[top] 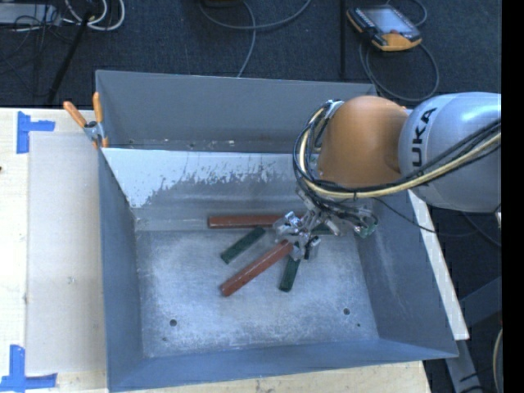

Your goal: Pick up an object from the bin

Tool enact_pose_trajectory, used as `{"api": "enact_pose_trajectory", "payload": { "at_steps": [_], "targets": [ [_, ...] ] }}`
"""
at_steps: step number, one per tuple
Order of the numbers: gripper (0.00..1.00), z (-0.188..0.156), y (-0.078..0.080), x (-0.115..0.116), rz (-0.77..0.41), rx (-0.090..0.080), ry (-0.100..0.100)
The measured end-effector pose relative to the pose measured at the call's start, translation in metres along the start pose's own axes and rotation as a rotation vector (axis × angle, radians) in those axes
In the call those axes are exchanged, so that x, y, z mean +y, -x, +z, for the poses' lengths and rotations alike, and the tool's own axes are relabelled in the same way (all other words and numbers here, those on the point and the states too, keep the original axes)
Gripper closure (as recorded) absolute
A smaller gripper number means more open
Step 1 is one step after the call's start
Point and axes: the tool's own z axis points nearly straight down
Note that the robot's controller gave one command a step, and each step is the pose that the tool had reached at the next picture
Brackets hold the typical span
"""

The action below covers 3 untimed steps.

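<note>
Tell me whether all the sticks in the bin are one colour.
No: two reddish-brown sticks and two dark green sticks lie on the bin floor.

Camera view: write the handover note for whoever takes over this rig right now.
Gripper: low in the bin, at the right end of a cluster of four sticks. Whether it grips one cannot be told.
Things: back red-brown bar lies level. The diagonal red-brown bar has its upper end under the gripper. One dark green stick lies between the bars, and the other green stick lies just below the gripper.
Done: arm is down at the sticks.
Left: lift one clear; all four lie on the floor.
</note>
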Motion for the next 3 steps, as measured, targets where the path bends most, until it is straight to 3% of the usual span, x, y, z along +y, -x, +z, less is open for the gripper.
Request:
{"api": "enact_pose_trajectory", "payload": {
  "at_steps": [1, 2, 3],
  "targets": [
    [1.00, 0.038, 0.001, -0.014, -0.529, 0.004, 0.008],
    [1.00, -0.086, -0.013, -0.015, -0.545, -0.002, -0.003],
    [0.00, -0.081, -0.015, -0.015, -0.542, 0.002, 0.005]
  ]
}}
